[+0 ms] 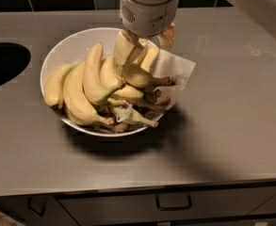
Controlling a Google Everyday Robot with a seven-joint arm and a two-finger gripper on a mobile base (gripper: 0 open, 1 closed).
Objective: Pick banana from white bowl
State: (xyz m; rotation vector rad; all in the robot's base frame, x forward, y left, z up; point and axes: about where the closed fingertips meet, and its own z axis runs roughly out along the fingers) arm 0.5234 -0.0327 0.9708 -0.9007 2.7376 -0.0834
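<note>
The white bowl (62,51) stands on the grey counter, filled with several yellow bananas. My gripper (146,55) hangs from above over the bowl's right half. Its two pale fingers (126,51) stand on either side of the upper end of one short banana (140,75), whose dark stem points right. The fingers are not closed on this banana. The banana still touches the pile below it. Larger bananas (91,76) lie in the bowl's left half.
A white paper sheet (177,67) sticks out of the bowl's right side under the bananas. A dark round hole (3,65) is cut into the counter at the left. Drawers with a handle (174,202) lie below the front edge.
</note>
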